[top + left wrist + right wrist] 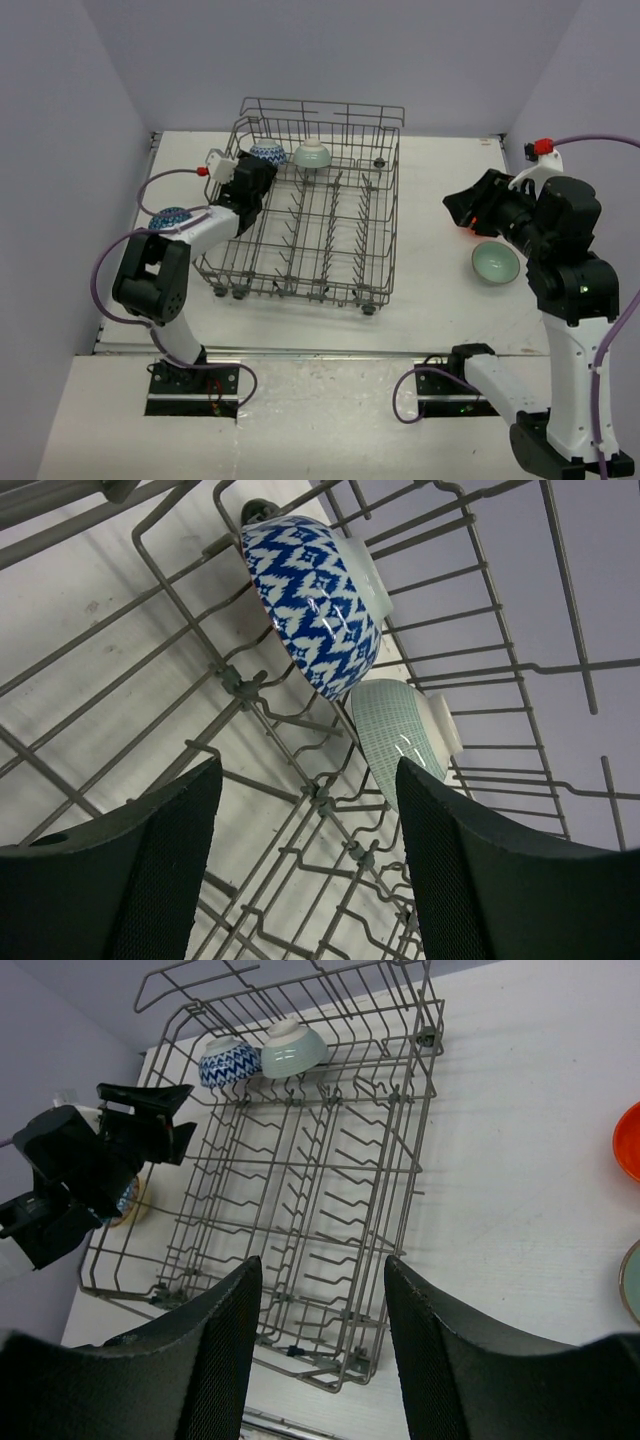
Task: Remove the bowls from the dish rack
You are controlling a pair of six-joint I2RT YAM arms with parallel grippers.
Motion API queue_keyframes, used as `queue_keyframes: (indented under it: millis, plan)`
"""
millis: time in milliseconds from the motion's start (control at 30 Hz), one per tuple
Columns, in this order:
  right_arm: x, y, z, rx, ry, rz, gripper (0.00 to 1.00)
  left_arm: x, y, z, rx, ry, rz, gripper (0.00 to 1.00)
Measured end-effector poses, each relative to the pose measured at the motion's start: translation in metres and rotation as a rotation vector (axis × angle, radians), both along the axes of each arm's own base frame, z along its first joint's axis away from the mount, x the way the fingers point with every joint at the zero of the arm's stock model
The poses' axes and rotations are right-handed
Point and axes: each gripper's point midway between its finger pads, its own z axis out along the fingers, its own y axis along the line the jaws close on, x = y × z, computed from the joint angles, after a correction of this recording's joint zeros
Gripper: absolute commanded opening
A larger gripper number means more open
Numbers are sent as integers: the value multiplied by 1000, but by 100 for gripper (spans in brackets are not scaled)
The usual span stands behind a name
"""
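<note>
Jaws of the left gripper (310, 865) stand apart with nothing between them; through the gap I see only rack wire. Jaws of the right gripper (320, 1350) are likewise parted and hold nothing.

From the top view I read the left gripper at the far left corner of the large rectangular grey metal wire dish rack (322, 250). It points at the blue-and-white patterned round bowl (267, 152), near it; the left wrist view shows clear space between the fingers (165, 870) and that bowl. The bowl leans on its side among the upright tines in the rack's far left corner. Just beside it on its right, a pale mint green round bowl (311, 153) leans the same way in the far row; the left wrist view shows a fine grid pattern on its outside. I cannot tell whether the two bowls touch.

The right gripper hangs above the white table (440, 300) to the right of the rack, well apart from it. A glossy orange-red bowl (628, 1140) shows at the right edge of the right wrist view, cut off by the frame. A second pale mint green bowl (495, 263) stands upright on the table near the right arm. A second blue-patterned bowl (170, 217) sits on the table outside the rack's left side, partly hidden by the left arm.
</note>
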Motion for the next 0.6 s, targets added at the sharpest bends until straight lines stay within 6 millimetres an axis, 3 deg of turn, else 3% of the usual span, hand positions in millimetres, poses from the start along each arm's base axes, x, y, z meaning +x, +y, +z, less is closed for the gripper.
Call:
queue_keyframes:
  millis: [267, 600]
  plan:
    - [-8, 1, 7, -10, -33, 11, 54, 28, 4, -20, -18, -53, 0, 71]
    - [-14, 1, 11, -31, -59, 23, 54, 70, -5, 2, -79, -231, -38, 72]
